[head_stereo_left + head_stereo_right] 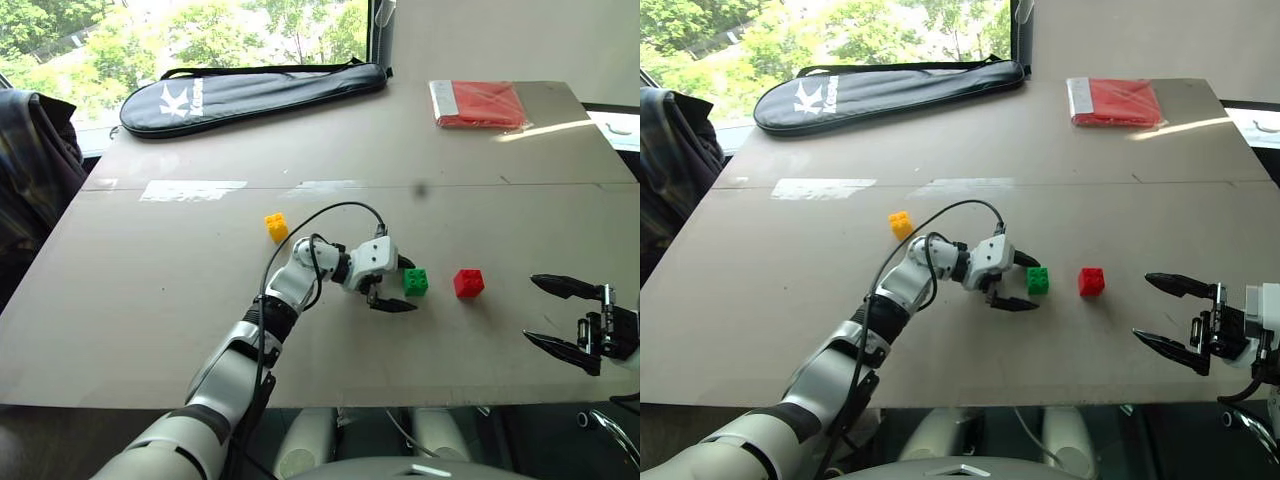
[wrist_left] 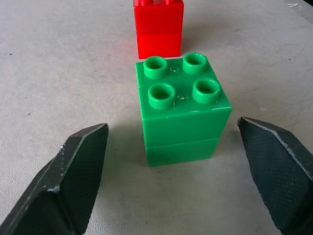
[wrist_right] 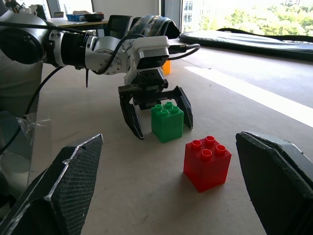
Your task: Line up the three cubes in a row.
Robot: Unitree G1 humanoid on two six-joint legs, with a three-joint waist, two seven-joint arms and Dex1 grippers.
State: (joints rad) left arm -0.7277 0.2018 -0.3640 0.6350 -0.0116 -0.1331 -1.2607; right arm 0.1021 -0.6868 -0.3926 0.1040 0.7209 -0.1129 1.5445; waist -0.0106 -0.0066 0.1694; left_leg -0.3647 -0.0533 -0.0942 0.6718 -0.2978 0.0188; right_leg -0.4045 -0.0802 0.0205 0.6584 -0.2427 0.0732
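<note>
The green cube [image 1: 416, 282] stands studs-up mid-table between the fingers of my left gripper [image 1: 402, 284], which is open; both black fingers [image 2: 73, 176] stay clear of the cube's sides. Just to its right sits the red cube [image 1: 468, 283], also seen beyond the green cube [image 2: 181, 112] as the red cube [image 2: 159, 29]. The yellow cube [image 1: 276, 227] lies apart, farther back and to the left. My right gripper [image 1: 532, 309] hovers open at the table's right front, empty, facing the red cube [image 3: 207, 161] and the green cube [image 3: 167, 121].
A long black racket bag [image 1: 250, 92] lies along the far left of the table [image 1: 150, 330]. A flat red packet [image 1: 480, 103] sits at the far right. A dark garment [image 1: 35, 160] hangs off the left side.
</note>
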